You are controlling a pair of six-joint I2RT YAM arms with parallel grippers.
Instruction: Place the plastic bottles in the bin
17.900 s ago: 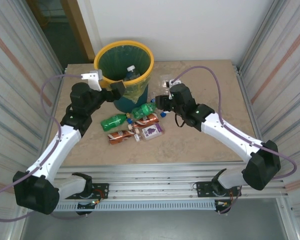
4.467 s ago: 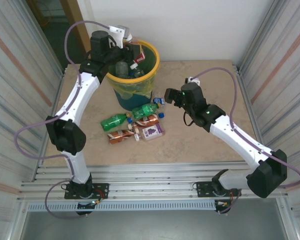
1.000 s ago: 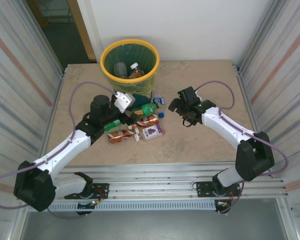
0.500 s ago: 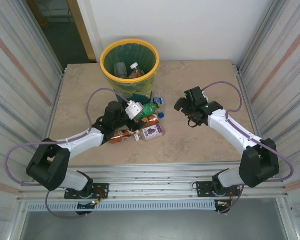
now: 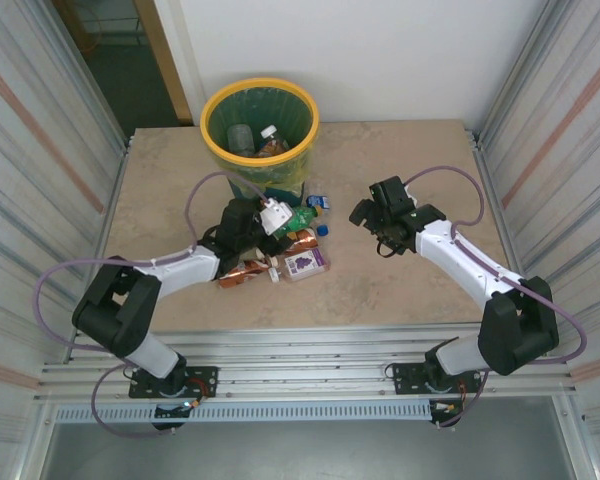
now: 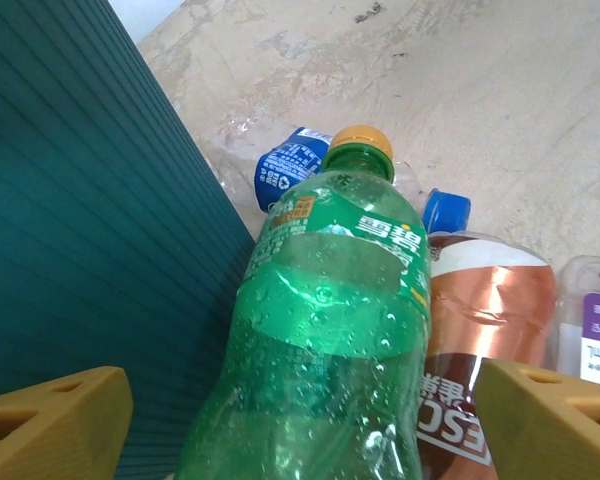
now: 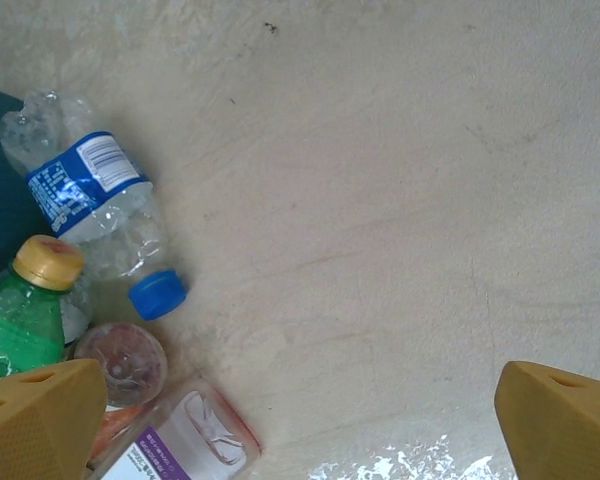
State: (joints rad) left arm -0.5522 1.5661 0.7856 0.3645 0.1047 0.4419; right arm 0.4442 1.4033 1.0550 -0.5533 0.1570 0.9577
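While the left gripper (image 6: 300,440) stood with its jaws spread wide, one to either side of the green bottle (image 6: 330,330), neither finger was seen to touch the plastic; the bottle was straddled, not gripped. It lay on the table (image 5: 400,290) with its orange cap pointing away from the wrist and its flank close against the teal wall of the bin (image 6: 80,200). A brown-orange bottle (image 6: 485,330) lay touching it on the other side, and a clear bottle (image 7: 90,200) with a blue label rested just beyond the cap. A purple-labelled bottle (image 7: 180,445) lay nearest the right gripper (image 7: 300,420), which hung spread wide with bare table beneath it and nothing between its fingers. In the overhead view two bottles (image 5: 255,138) already lay inside the bin, whose yellow rim (image 5: 205,125) stood just beyond the cluster.

Several faults seemed likely from this pose. The finger on the bin side had little room, so a closing stroke might have wedged it against the wall or pushed the bin away. The other finger might have caught the brown-orange bottle together with the green one. The crushed, glossy body might also have slipped out of a grip taken near its base, or struck the rim on the way up.
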